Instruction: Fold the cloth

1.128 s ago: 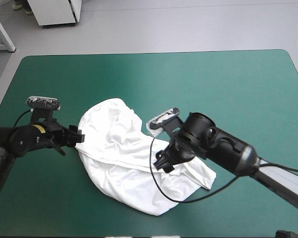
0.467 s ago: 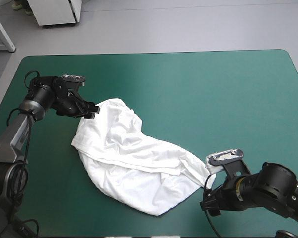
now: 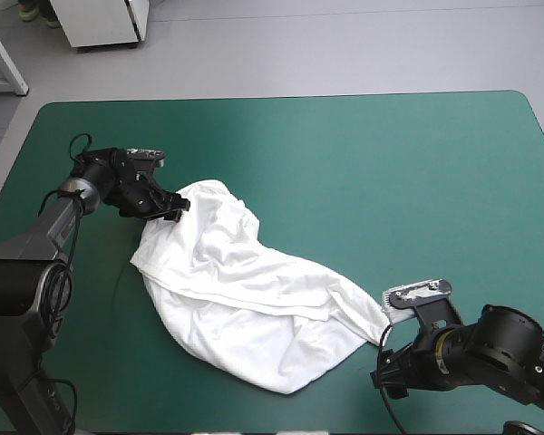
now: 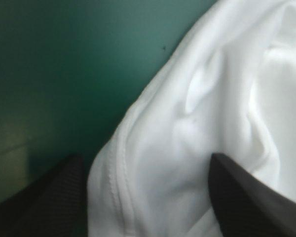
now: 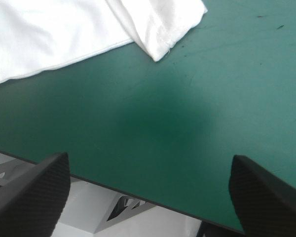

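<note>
Where it lies crumpled on the teal-green cover [image 3: 390, 163], the T-shirt [image 3: 245, 290] forms a loose white heap, unfolded, running from the left gripper [image 4: 145, 160] to just ahead of the right gripper [image 5: 149, 159]. Left gripper: fingers parted, low at the shirt's far end, a stitched hem lying between them; no cloth pinched. Right gripper: fingers spread wide over bare cover, holding nothing; the nearest corner of the shirt, a hemmed fold, lies ahead of it, apart from both fingers. The table's edge [image 5: 113, 190] runs beneath that gripper.
</note>
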`<state>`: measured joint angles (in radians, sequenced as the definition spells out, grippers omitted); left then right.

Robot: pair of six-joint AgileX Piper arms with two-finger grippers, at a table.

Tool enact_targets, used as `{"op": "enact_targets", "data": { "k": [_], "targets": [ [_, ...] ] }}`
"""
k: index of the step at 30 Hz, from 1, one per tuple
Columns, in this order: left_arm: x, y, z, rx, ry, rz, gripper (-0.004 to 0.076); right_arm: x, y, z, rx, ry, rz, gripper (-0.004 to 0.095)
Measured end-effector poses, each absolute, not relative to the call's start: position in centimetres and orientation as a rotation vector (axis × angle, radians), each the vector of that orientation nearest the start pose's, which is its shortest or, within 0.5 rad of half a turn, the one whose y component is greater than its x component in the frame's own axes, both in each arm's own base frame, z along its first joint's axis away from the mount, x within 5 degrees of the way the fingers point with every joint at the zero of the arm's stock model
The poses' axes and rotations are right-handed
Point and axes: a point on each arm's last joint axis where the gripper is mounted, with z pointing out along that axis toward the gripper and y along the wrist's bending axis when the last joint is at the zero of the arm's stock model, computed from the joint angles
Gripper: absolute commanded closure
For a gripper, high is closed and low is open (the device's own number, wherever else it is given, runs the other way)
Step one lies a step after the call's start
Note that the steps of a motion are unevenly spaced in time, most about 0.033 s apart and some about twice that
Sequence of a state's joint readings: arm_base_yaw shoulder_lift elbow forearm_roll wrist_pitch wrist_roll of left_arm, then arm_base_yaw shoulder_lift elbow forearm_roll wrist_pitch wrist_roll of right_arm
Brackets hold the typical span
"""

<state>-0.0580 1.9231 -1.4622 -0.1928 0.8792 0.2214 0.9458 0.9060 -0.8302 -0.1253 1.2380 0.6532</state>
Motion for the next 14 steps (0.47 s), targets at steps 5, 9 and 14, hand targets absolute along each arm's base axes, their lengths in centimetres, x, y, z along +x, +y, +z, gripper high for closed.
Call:
{"op": "enact_targets", "data": {
  "k": [5, 9, 14],
  "targets": [
    [40.6, -3.7, 21.5, 0.251, 2.797, -0.208, 0.0596, 9.7, 10.7, 30.5, -0.469, 2.752, 0.132, 0.01],
    [40.6, -3.7, 21.5, 0.259, 2.793, -0.208, 0.0729, 11.1, 12.1, 29.2, -0.544, 2.755, 0.032, 0.01],
    [40.6, -3.7, 21.5, 0.29, 2.789, -0.206, 0.073, 13.3, 14.7, 27.0, -0.642, 2.72, -0.034, 0.0107]
  ]
}}
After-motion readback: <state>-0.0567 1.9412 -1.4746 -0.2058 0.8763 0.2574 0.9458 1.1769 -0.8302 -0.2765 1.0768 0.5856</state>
